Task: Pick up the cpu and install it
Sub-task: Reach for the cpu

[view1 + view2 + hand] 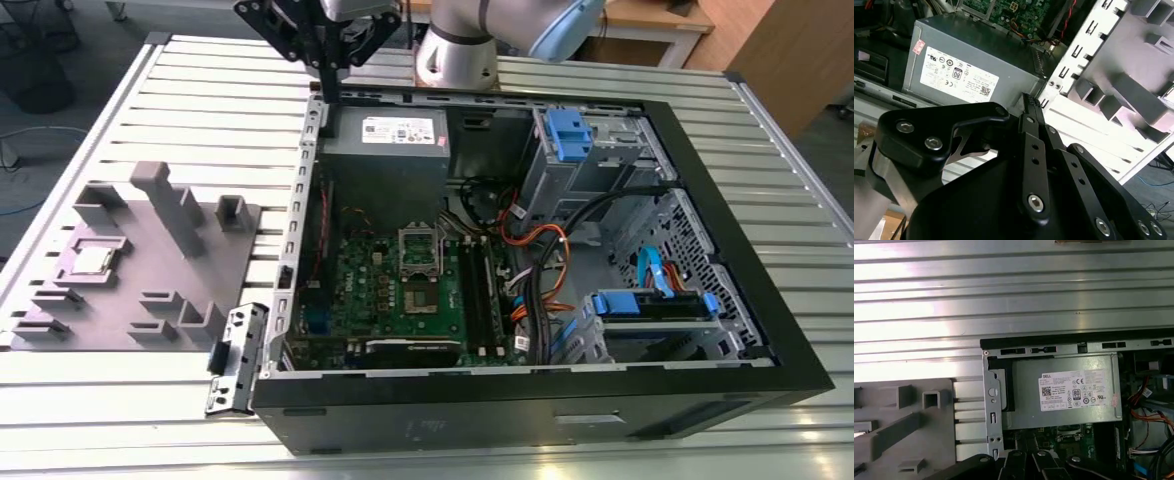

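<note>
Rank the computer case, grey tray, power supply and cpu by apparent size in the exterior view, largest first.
1. computer case
2. grey tray
3. power supply
4. cpu, lying on the tray

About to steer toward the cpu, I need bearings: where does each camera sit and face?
Exterior view: off the arm, high, looking down at the open case and the grey tray holding the cpu; the arm and pincer show.
First wrist view: on the arm, looking down at the power supply; pincer links show.
Second wrist view: on the arm, looking along the pincer toward the power supply.
Shared: all see power supply and tray.
</note>
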Robot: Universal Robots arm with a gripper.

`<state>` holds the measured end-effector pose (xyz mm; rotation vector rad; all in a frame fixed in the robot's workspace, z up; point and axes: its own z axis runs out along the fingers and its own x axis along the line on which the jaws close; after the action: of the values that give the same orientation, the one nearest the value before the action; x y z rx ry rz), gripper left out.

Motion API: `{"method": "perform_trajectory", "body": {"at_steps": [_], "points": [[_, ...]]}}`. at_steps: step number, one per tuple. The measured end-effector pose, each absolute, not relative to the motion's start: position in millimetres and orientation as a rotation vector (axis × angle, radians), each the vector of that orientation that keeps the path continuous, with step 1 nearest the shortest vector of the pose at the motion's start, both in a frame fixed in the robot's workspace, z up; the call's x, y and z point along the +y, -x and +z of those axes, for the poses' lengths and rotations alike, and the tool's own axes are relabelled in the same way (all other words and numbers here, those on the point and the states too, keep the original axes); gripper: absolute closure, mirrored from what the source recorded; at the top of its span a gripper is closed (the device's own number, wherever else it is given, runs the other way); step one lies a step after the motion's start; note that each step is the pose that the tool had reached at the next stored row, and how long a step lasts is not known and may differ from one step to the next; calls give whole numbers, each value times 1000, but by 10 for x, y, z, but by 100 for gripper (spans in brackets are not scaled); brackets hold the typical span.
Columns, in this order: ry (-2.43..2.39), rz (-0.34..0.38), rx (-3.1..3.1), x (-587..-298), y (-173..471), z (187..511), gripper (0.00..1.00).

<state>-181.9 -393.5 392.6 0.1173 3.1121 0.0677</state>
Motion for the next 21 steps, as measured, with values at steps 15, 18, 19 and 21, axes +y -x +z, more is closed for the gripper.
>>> {"method": "perform_trajectory", "body": {"at_steps": [15, 18, 19, 21], "points": [[-117, 68, 3111, -3935, 2257, 3924, 89], [-117, 68, 3111, -3935, 2372, 3922, 89], [-117, 68, 3111, -3935, 2411, 3922, 89], [-117, 68, 3111, -3935, 2490, 3921, 89]]}}
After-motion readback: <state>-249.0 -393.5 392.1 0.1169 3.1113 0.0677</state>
